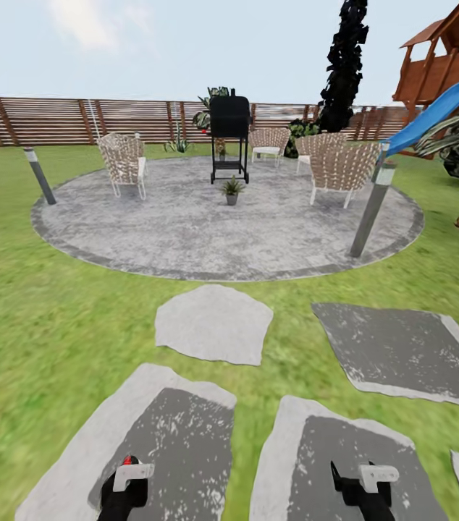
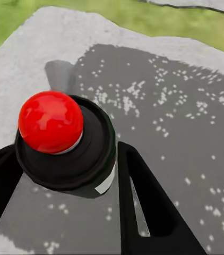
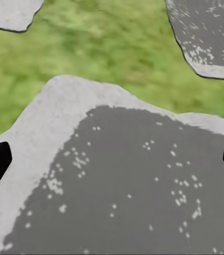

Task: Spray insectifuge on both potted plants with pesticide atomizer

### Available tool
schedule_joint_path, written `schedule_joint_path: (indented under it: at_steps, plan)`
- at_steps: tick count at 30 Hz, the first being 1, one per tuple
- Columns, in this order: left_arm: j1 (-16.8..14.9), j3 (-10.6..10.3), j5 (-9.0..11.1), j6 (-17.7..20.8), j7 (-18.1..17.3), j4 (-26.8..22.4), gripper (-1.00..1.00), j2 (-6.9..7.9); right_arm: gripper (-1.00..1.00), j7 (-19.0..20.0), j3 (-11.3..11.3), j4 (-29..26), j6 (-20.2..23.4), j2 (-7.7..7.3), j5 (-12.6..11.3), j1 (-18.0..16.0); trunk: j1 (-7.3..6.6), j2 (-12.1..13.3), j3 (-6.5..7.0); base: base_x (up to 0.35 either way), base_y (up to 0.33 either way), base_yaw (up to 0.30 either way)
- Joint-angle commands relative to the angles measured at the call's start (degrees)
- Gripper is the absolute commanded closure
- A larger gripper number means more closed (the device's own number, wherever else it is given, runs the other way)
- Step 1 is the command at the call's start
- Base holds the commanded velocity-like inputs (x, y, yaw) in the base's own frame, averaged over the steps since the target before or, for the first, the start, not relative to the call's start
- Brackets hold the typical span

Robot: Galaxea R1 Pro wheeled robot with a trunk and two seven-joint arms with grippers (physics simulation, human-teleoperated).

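Pesticide atomizer sits clamped between the left gripper fingers — right gripper spread wide, empty.

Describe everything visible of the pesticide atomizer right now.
The pesticide atomizer is seen from above in the left wrist view: a glossy red ball top sits on a round dark collar, with a sliver of white label showing at its lower edge. It stands between the two black fingers of the left gripper, which close against its sides, above a grey stepping stone. In the head view just its red top peeks out beside the gripper. The body below the collar is hidden.
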Motion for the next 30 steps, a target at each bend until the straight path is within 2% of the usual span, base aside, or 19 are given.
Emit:
schedule_joint_path:
  at_steps: [1,30]
  plan:
    - [0.0,0.0,0.1,-0.2,0.1,0.0,1.0,0.0,-1.0,0.1,-0.2,0.0,-0.2,0.02,0.1,0.0,0.02,0.0,-0.05,0.335,0.0,0.0]
    - [0.0,0.0,0.0,-0.2,0.1,0.1,1.0,-0.02,-1.0,0.1,-0.2,0.0,-0.2,0.02,0.1,0.0,0.02,0.0,-0.05,0.335,0.0,0.0]
